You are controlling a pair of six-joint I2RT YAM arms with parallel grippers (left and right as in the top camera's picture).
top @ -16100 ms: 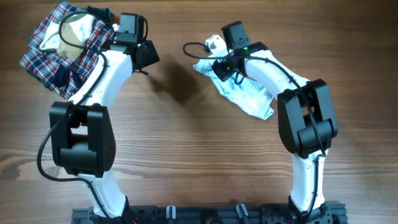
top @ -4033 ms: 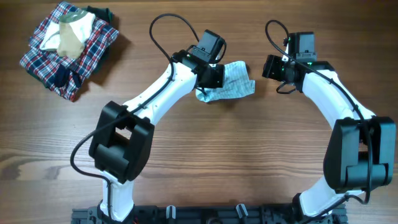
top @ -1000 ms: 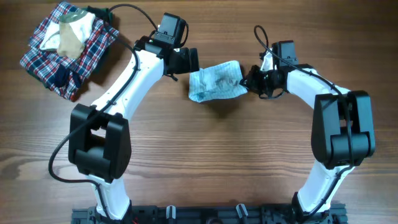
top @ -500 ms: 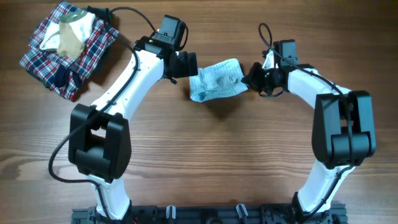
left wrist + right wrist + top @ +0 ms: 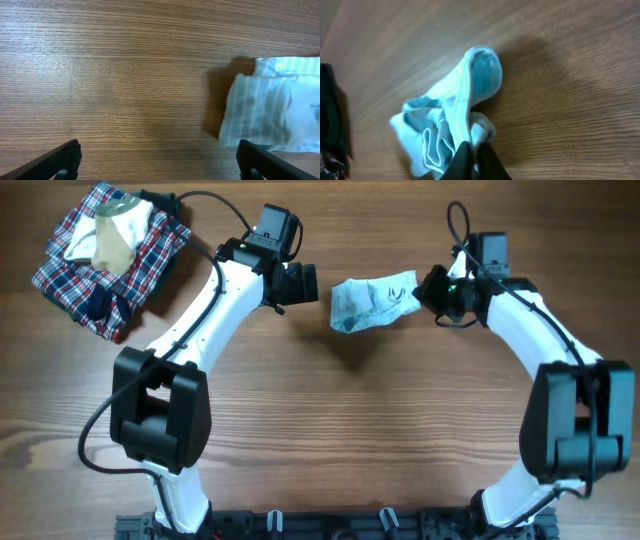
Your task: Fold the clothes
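The clothes [image 5: 372, 298] are one small pale blue-white striped garment, bunched and lifted a little above the table at the upper middle, with its shadow below. My right gripper [image 5: 418, 293] is shut on its right edge; the right wrist view shows the fabric [image 5: 455, 127] pinched between the closed fingers [image 5: 479, 159]. My left gripper [image 5: 308, 283] is open and empty just left of the garment. In the left wrist view the garment [image 5: 270, 112] lies at the right, ahead of the spread fingers [image 5: 159, 160].
A red-navy-white plaid garment [image 5: 130, 265] with a beige-cream garment [image 5: 112, 235] on top lies at the table's far left corner. Cables loop above both wrists.
My right gripper has pulled the garment to the right and lifted it, away from my left gripper. The left arm has stayed nearly still.
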